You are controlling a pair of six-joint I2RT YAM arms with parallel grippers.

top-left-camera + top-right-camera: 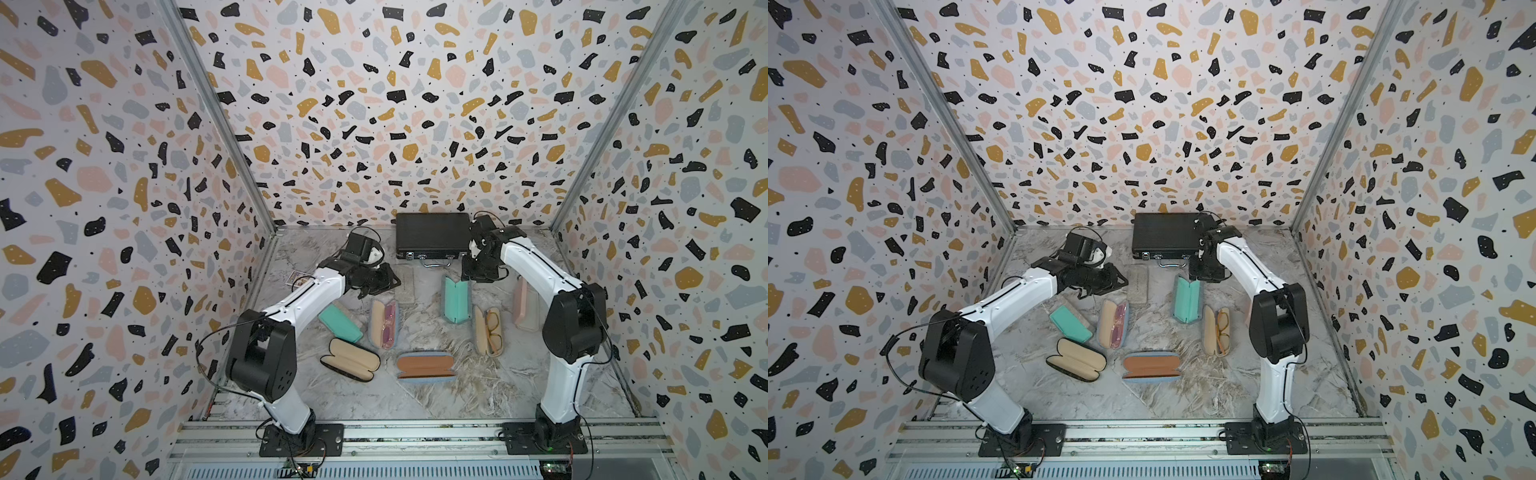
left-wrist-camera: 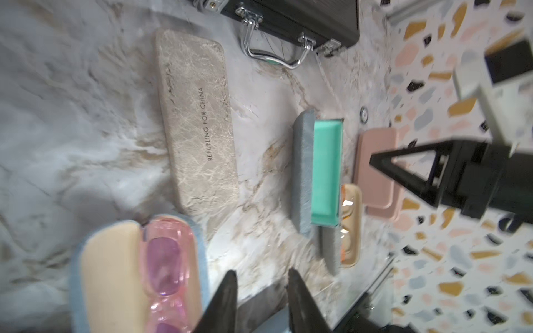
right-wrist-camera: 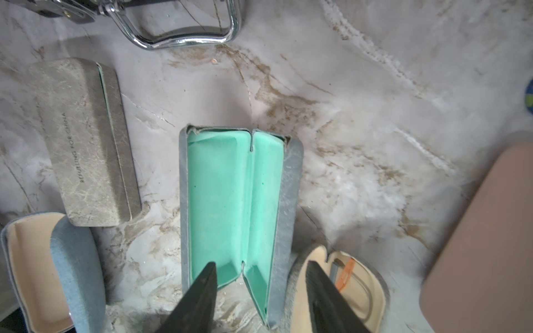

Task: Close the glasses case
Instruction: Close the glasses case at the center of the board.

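Marble table (image 3: 375,129) bears mint case (image 3: 230,201) beneath right pincer (image 3: 261,263).

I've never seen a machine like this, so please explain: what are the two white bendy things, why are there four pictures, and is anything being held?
They are two white robot arms, each ending in a black two-fingered pincer called a gripper. Two pictures look down from above, like a pair of eyes. The other two come from cameras on the arms' wrists. On the marbled table lie glasses cases: an open grey glasses case with mint-green lining, a blue case holding pink glasses, a cream-lined case holding orange-rimmed glasses and a closed stone-patterned case. A black box with a metal handle sits at the back. The right gripper hovers open by the mint-lined case. The left gripper is open too. Neither holds anything.
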